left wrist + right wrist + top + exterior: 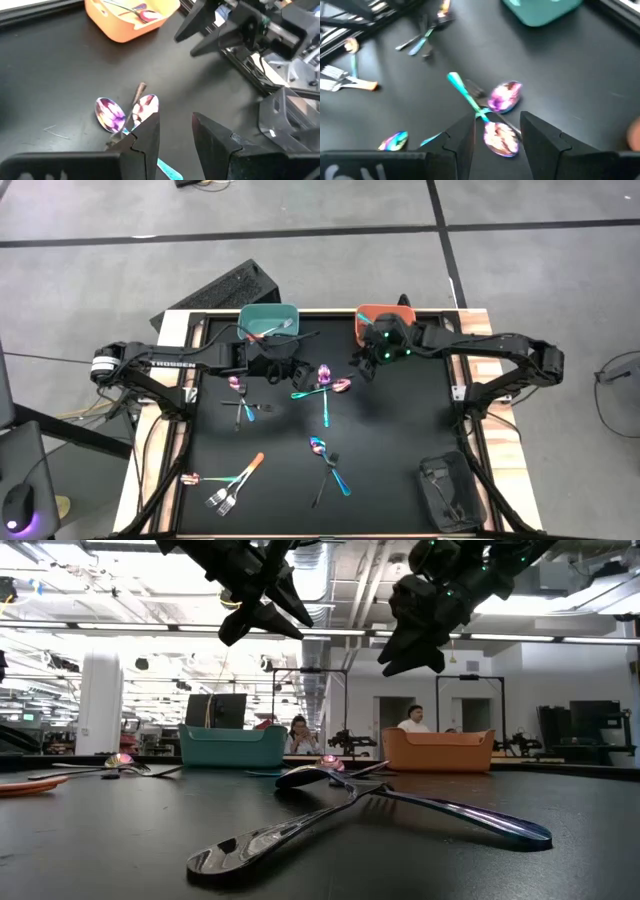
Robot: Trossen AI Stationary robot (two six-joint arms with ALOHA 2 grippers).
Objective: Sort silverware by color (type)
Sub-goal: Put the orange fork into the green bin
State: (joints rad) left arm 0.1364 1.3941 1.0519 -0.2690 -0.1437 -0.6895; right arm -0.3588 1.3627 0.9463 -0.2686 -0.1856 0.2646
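Hovering above the mat's far-centre, both grippers sit over one small cluster of silverware; the step in hand looks like picking the next piece, nothing is held yet. Left gripper point(175, 132) hangs with fingers apart and empty, just beside the teal bin point(270, 317). Right gripper point(497, 131) also has fingers apart and empty, above the cluster, near the orange bin point(372, 315). The cluster: two spoons point(504, 96) with purple-pink bowls lying close together, their teal handles point(465, 90) crossing, and a dark handle among them. Other silverware lies scattered: three crossed pieces at left-centre point(240, 408), a crossed spoon and fork point(328, 465) near front-centre, and an orange-handled group point(228, 482) at front-left. Each bin already holds at least one piece. Judgement: the next move calls for one gripper to descend on a single handle, straddling it cleanly without catching the crossing piece; the arms are close together here, so only one should go down.
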